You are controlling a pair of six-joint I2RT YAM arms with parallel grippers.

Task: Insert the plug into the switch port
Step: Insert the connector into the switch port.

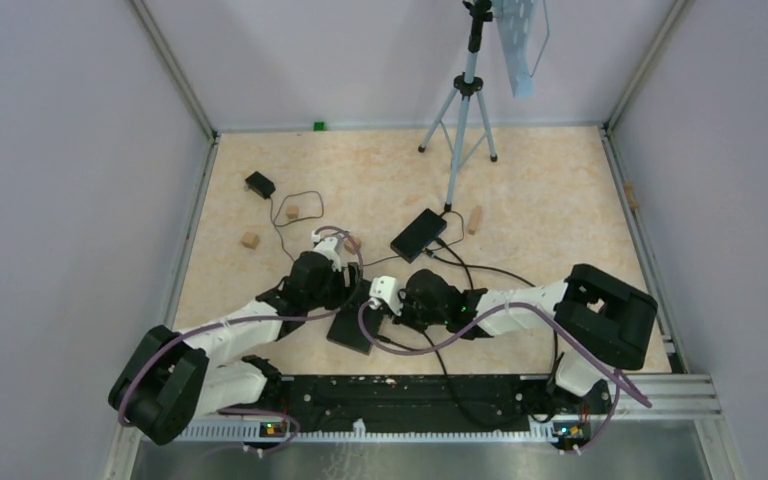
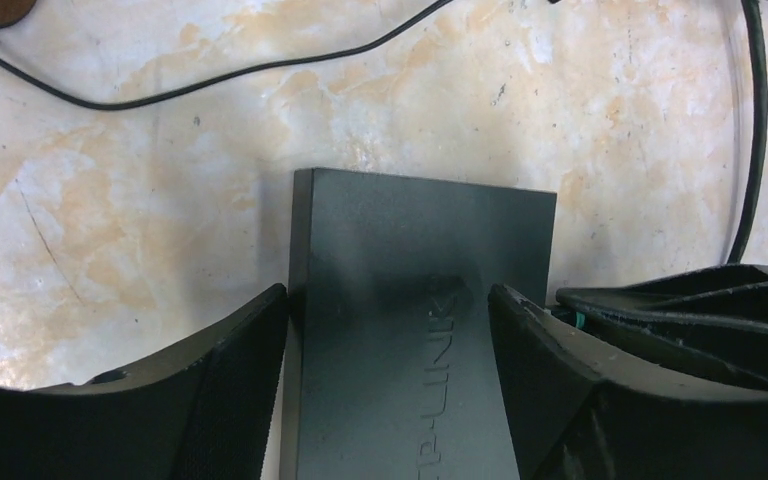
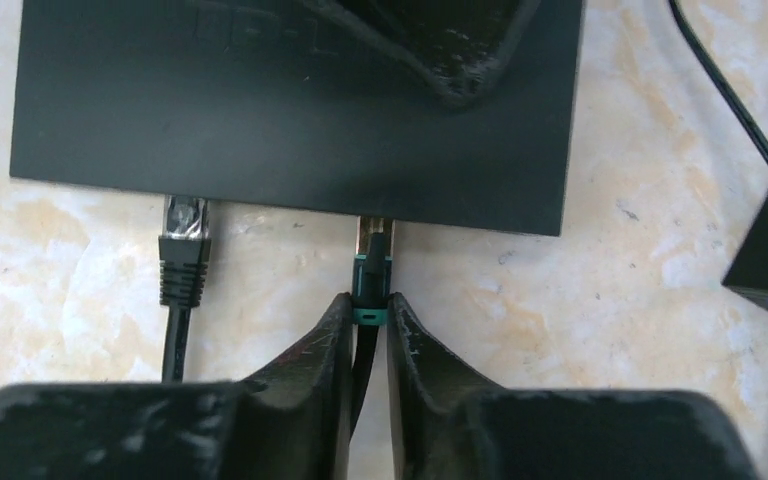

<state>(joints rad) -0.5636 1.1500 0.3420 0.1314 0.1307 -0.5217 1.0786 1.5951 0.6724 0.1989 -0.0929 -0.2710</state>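
Note:
The black switch (image 1: 352, 330) lies flat between the two arms. In the left wrist view my left gripper (image 2: 388, 300) straddles the left edge of the switch with jaws wide apart, a thin gap showing at its left finger. In the right wrist view my right gripper (image 3: 367, 305) is shut on a teal-banded plug (image 3: 371, 262). The plug's tip meets the near edge of the switch (image 3: 260, 110) at a port. The port opening itself is hidden. A second black plug (image 3: 182, 250) sits with its tip at the same edge, further left.
A second black box (image 1: 419, 233) with cables lies behind the grippers, and a tripod (image 1: 460, 120) stands at the back. Small wooden blocks (image 1: 250, 240) and a black adapter (image 1: 259, 184) rest at the far left. Thin black cables (image 2: 210, 80) trail over the table.

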